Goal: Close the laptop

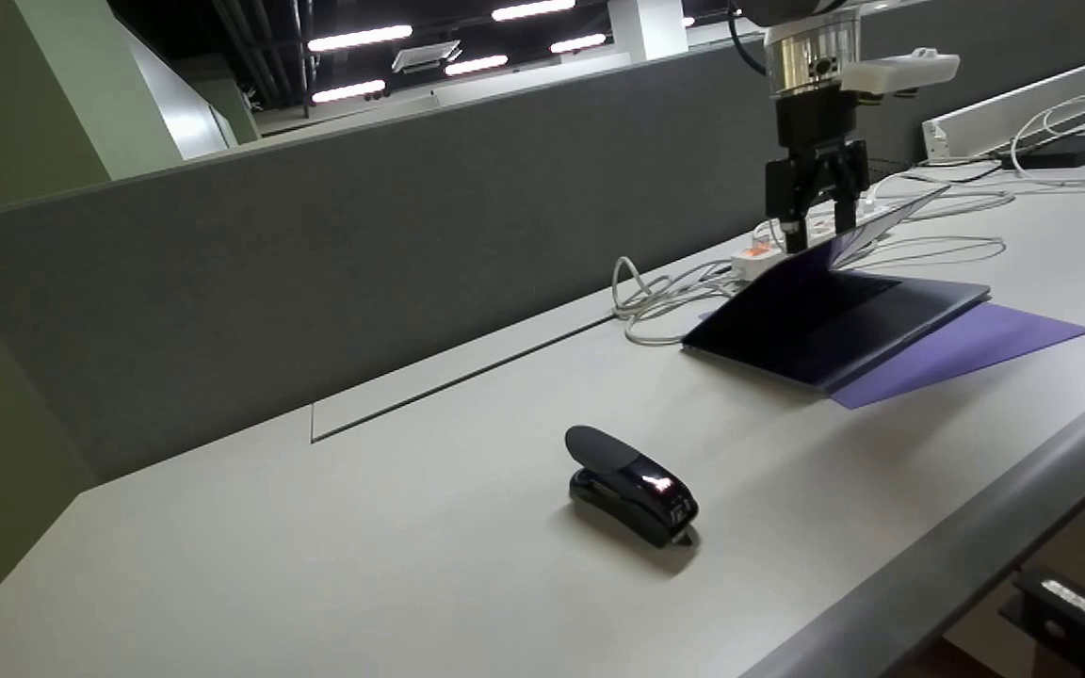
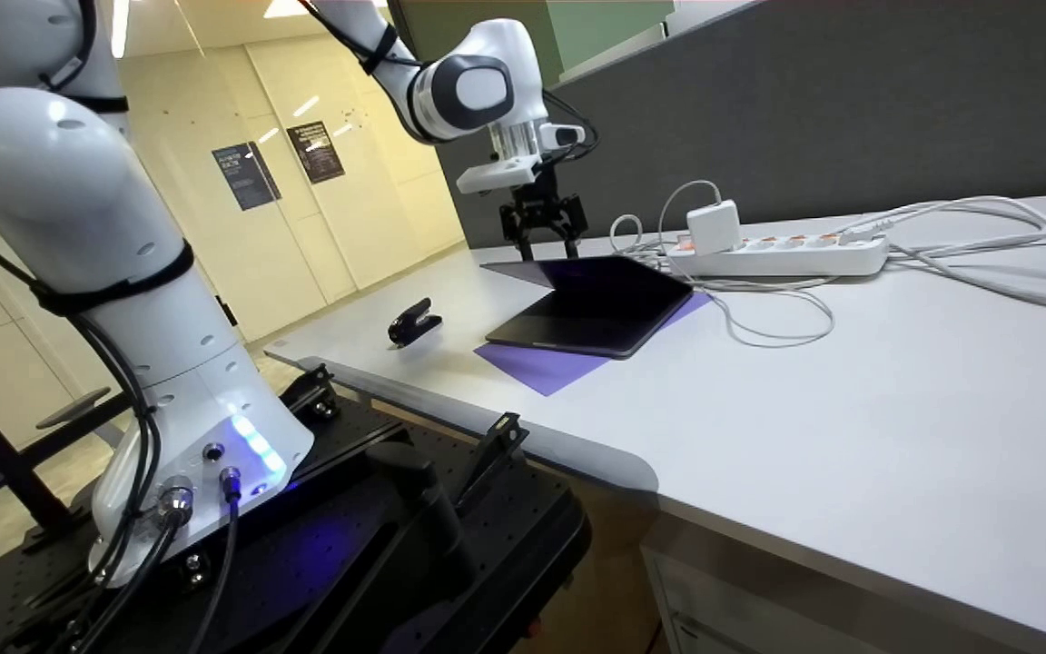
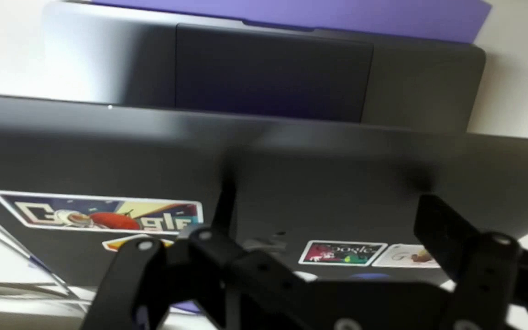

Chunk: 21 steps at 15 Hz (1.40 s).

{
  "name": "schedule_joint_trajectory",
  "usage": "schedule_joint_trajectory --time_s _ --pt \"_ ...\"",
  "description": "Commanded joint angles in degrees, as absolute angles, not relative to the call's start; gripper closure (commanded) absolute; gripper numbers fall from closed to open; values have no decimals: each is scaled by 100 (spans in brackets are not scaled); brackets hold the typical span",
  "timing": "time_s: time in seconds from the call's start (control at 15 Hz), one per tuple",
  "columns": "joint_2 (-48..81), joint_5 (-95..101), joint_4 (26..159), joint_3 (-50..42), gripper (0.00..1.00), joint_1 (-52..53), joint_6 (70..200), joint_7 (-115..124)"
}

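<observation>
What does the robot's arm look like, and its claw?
The smooth, rounded white arm has black straps, thin black cables running along it and a glowing bluish light strip near its foot. Its black, two-fingered claw looks chunky and jointed.

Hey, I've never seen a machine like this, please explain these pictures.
This is a robot arm ending in a gripper with two fingers. Two pictures are taken from outside it; the third, close one is taken from the arm itself. On the desk are a stapler, a power strip, cables, and a partly open laptop on a purple sheet. Nothing is held: the fingers stand apart behind the lid, probably to push it shut. I can't tell whether they touch it.
</observation>
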<state>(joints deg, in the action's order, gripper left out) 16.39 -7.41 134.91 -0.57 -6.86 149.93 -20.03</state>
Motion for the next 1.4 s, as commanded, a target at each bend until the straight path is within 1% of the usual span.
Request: schedule_joint_trajectory --time_s 0.0,0.8,1.07,1.33 --pt "1763 -519 13825 -76 0 -663 15503 -1807" --pt "2874 -594 13799 314 0 -1208 16539 -1897" --pt "2644 -452 13949 376 0 -1184 16787 -1828" --pt "2057 -458 14232 534 0 -1118 16875 -1716"
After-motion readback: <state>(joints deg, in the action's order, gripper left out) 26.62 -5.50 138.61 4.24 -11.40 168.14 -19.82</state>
